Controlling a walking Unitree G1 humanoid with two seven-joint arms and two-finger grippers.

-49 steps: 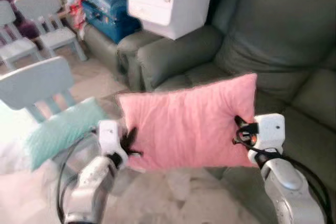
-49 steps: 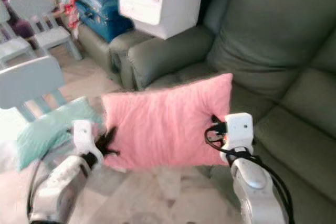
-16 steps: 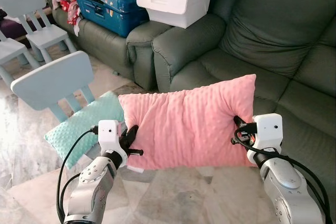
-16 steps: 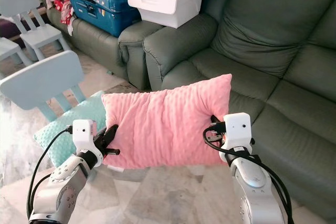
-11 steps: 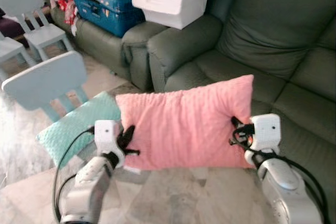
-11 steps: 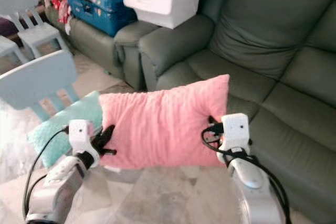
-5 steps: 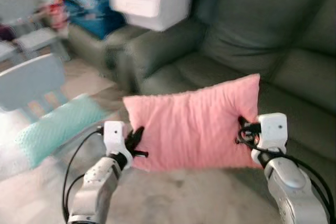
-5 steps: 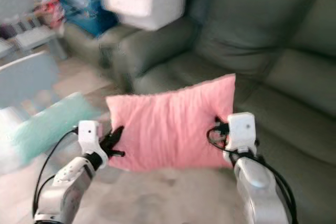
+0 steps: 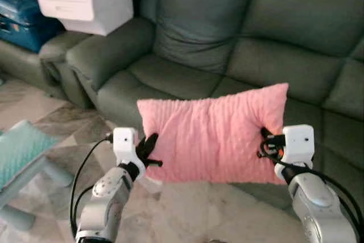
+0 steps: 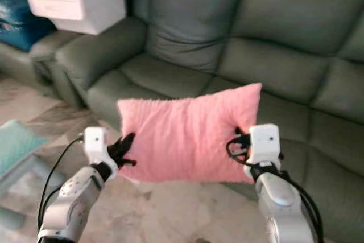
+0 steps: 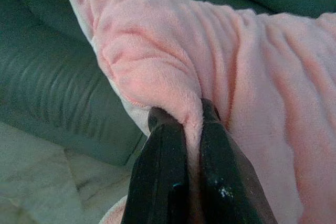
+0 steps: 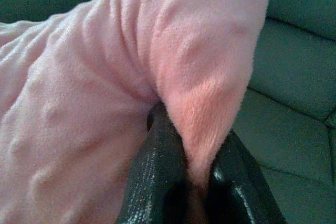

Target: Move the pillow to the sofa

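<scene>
A pink fleecy pillow hangs in the air between my two arms, just in front of the green sofa. My left gripper is shut on the pillow's left edge, its black fingers pinching a fold of fabric. On the pillow's right edge my right gripper is shut too, and its fingers squeeze the pink cloth. The sofa's seat cushions lie directly behind and below the pillow.
A white storage box sits on the sofa's left armrest, beside a blue suitcase. A teal cushion rests on a low seat at the left. Marble floor lies under my arms.
The whole view has swung to the right: the sofa now fills the background and the back chairs have left the picture. Both grippers keep the same hold on the pillow.
</scene>
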